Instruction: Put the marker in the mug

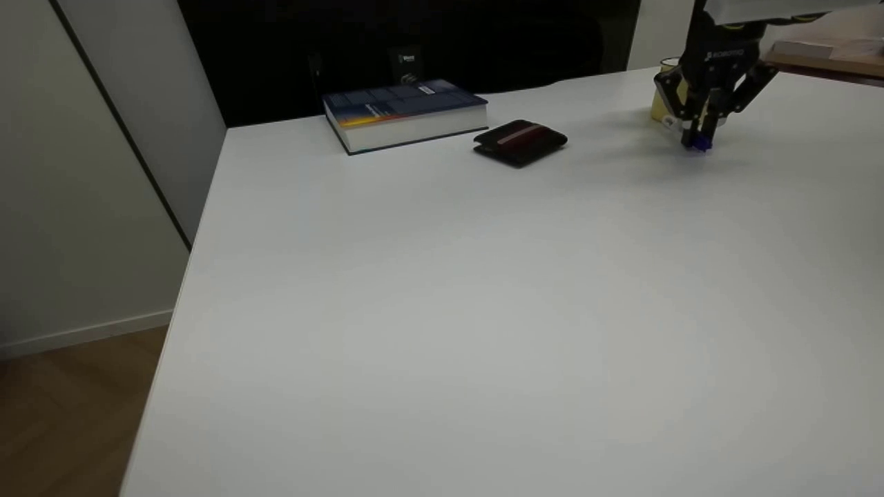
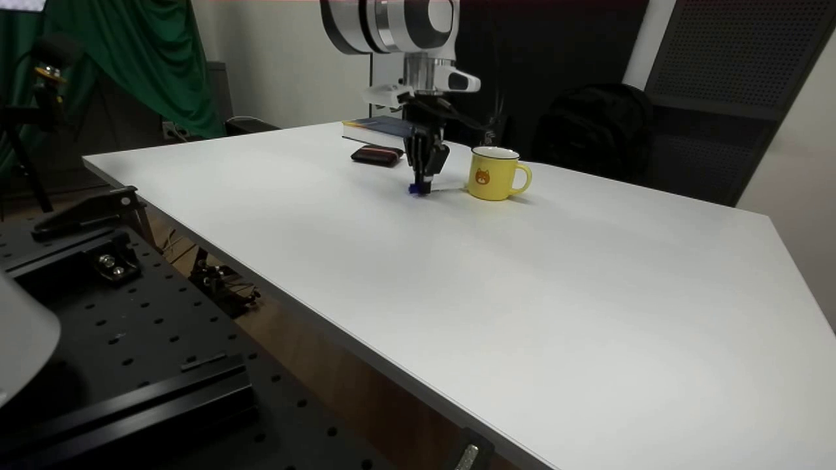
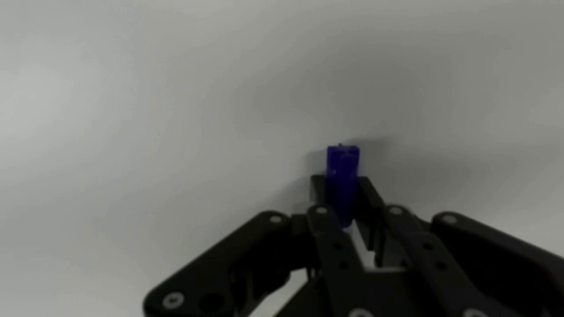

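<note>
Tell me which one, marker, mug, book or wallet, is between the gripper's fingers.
The blue-ended marker: it alone sits in the gripper; the mug, book and wallet are outside its grasp.

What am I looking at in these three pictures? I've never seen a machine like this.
This is a robot arm; its hand is a black two-fingered gripper. Two pictures come from cameras standing outside it; the close-up comes from a camera on its wrist. On the white table are a yellow mug, a thick book and a dark wallet. The gripper is closed on the blue-capped end of a marker, low down; whether the marker touches the table I can't tell.
</note>
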`<control>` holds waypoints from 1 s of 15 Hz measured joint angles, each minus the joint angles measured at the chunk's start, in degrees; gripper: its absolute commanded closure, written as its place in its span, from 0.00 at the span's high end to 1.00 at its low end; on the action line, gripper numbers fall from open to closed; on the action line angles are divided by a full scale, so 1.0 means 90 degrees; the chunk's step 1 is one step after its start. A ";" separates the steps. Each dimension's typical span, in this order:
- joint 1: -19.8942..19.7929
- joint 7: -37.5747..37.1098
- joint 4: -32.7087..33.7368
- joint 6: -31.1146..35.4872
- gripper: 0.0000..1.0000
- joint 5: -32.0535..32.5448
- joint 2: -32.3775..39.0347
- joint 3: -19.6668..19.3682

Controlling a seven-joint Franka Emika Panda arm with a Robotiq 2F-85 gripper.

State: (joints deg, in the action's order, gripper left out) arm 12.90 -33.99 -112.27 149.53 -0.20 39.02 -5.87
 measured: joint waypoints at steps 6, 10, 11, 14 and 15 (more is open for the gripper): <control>0.0011 0.0004 0.0643 -0.0931 0.05 -0.0184 0.0110 0.0135; 0.0007 0.0001 0.1307 -0.1862 0.05 -0.0382 0.0215 0.0192; -0.0002 -0.0005 0.1466 -0.2064 0.05 -0.0395 0.0218 0.0192; -0.0067 -0.0007 0.1907 -0.2551 0.05 -0.0472 0.0216 0.0191; -0.0099 -0.0007 0.2041 -0.2680 0.05 -0.0508 0.0215 0.0191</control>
State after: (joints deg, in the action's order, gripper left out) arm 12.01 -34.05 -93.90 125.41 -4.76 40.95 -4.15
